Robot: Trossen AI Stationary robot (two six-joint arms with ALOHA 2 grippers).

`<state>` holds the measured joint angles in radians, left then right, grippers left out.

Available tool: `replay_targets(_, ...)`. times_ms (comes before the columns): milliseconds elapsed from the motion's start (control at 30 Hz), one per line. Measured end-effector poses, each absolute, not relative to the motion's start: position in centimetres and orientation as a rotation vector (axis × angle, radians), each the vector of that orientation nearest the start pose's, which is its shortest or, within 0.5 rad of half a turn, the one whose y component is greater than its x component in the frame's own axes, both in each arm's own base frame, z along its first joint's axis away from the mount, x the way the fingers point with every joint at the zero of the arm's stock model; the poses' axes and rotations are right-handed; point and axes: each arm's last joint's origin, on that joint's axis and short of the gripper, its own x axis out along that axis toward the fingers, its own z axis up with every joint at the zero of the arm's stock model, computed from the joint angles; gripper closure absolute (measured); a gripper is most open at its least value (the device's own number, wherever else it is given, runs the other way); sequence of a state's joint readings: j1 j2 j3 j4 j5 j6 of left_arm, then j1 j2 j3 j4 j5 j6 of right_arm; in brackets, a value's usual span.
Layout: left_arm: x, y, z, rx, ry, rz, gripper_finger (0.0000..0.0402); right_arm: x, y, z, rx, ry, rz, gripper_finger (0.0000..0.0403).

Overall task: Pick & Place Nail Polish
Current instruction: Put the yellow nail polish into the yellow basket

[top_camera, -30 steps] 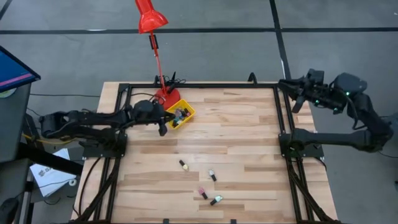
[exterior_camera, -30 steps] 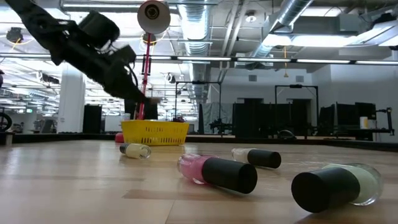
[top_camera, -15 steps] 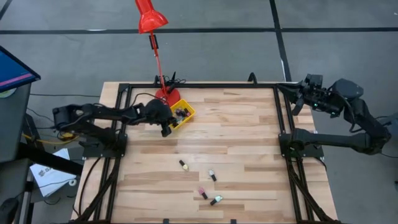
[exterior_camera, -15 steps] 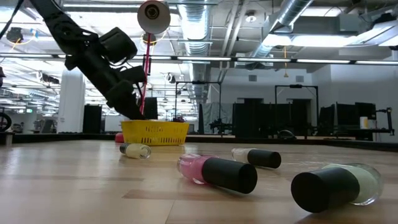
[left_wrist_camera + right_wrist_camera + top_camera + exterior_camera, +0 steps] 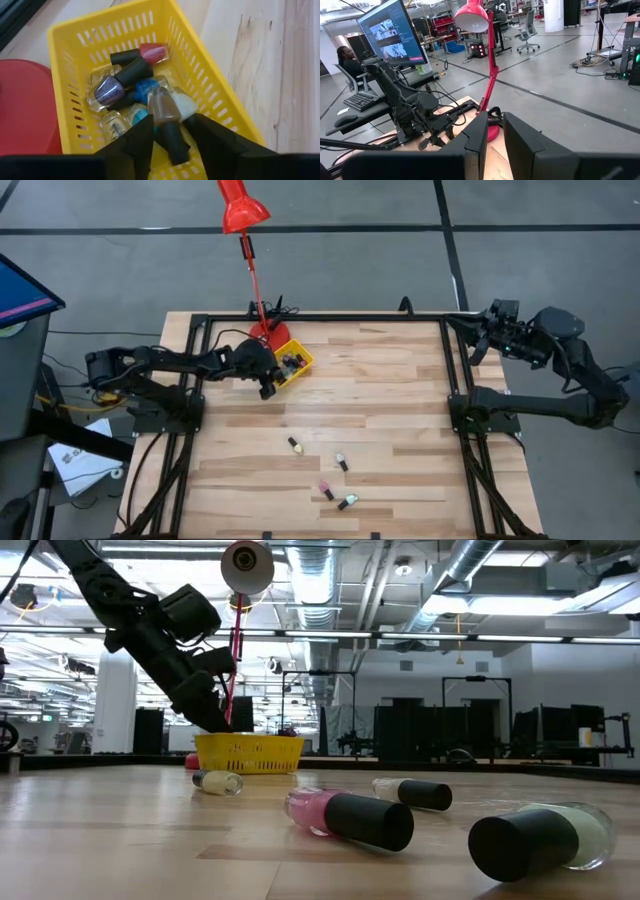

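— Where's your left gripper (image 5: pixel 170 131)?

— Over the yellow tray (image 5: pixel 301 364) at the table's (image 5: pixel 400 420) far left, by the red lamp (image 5: pixel 243 210). My fingers are opening around a brownish bottle (image 5: pixel 163 112), above the others lying in the tray.

— The rest of the nail polish (image 5: pixel 322 470)?

— Four bottles lie loose on the near boards.

— Right gripper (image 5: pixel 468 335)?

— At the far right corner, fingers slightly apart, empty.

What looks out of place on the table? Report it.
Four nail polish bottles lie tipped over on the bare table, far from the yellow tray holding the rest. The left gripper is releasing another bottle into that tray; nothing is spilled.
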<state>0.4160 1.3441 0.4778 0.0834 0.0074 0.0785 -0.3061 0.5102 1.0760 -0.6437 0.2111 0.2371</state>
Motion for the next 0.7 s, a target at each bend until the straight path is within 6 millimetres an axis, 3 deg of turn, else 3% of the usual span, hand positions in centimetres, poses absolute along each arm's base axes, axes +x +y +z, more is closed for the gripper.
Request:
replay_targets(133, 21.2, 9.1, 15.4, -0.043, 0.753, 0.327, 0.0237, 5.5, -2.4, 40.7, 0.235, 0.018, -0.524, 0.0349)
replay_targets(300, 20.9, 7.6, 20.2, 0.072, 0.535, 0.244, 0.0190, 5.5, -2.4, 40.7, 0.239, 0.019, -0.522, 0.0349)
replay_targets(433, 20.2, 5.1, 22.9, 0.170, 0.386, 0.044, 0.0160, 5.6, -2.3, 40.6, 0.239, 0.026, -0.517, 0.0349)
replay_targets(567, 20.6, 3.0, 22.9, 0.179, 0.371, -0.099, 0.0153, 5.6, -2.3, 40.6, 0.238, 0.026, -0.517, 0.0349)
replay_targets(700, 21.9, 1.3, 20.8, 0.159, 0.461, -0.244, 0.0161, 5.8, -2.4, 40.1, 0.222, 0.050, -0.516, 0.0349)
